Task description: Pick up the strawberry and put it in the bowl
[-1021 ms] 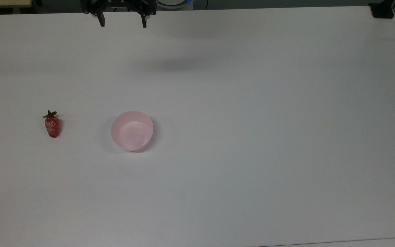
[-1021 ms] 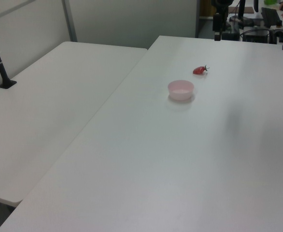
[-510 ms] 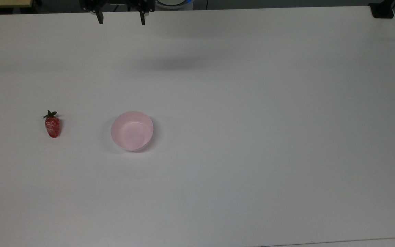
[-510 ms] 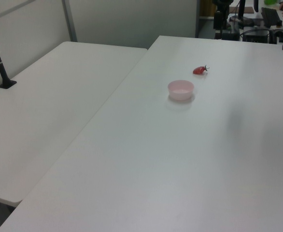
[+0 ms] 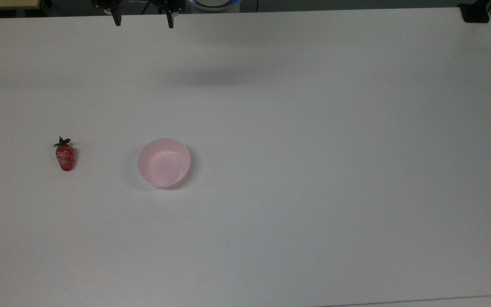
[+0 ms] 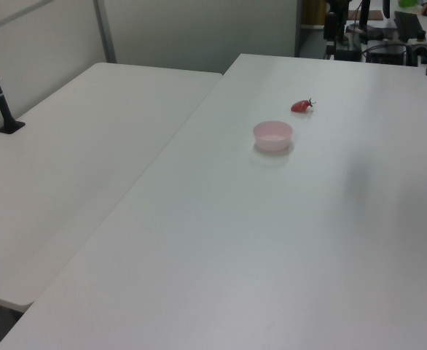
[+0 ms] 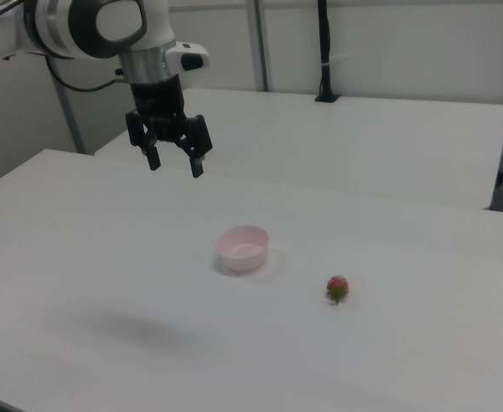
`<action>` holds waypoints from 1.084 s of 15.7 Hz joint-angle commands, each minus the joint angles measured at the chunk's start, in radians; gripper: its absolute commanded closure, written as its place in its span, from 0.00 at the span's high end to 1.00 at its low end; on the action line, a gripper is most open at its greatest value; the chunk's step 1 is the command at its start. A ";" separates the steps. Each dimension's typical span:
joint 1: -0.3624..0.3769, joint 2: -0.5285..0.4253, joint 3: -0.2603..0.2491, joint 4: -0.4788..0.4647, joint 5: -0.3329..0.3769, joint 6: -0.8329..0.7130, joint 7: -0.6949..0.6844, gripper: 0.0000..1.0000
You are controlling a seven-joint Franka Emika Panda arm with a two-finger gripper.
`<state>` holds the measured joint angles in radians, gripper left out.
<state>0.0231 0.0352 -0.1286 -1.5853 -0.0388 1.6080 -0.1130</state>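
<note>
The red strawberry [image 5: 65, 157] with a dark green cap lies on the white table at the top view's left, also seen as the strawberry [image 6: 301, 106] and the strawberry [image 7: 336, 289]. The pale pink bowl [image 5: 164, 162] stands upright to its right in the top view, with nothing inside; it is the bowl [image 6: 273, 135] and the bowl [image 7: 244, 248] elsewhere. My gripper [image 7: 173, 166] hangs open high above the table, far from both. In the top view the gripper [image 5: 143, 21] sits at the upper edge, fingers wide apart and holding nothing.
The white table [image 5: 313, 149] spreads wide to the top view's right. A second white table [image 6: 82, 146] adjoins it in the left view. A black post base [image 5: 475, 13] sits at the far corner. Dark equipment [image 6: 388, 36] stands beyond the table's far end.
The gripper has drifted toward the top view's upper left edge, still open. The strawberry and the bowl have not moved.
</note>
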 commanded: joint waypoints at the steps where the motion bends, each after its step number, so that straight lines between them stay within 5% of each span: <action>1: -0.020 0.018 0.003 -0.007 -0.001 0.061 -0.007 1.00; 8: -0.117 0.260 -0.025 0.076 0.002 0.341 -0.002 1.00; 10: -0.120 0.337 -0.068 0.079 0.005 0.447 -0.011 1.00; 17: -0.137 0.500 -0.101 0.071 0.057 0.703 -0.071 1.00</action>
<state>-0.1084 0.4952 -0.1994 -1.5307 -0.0314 2.2411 -0.1205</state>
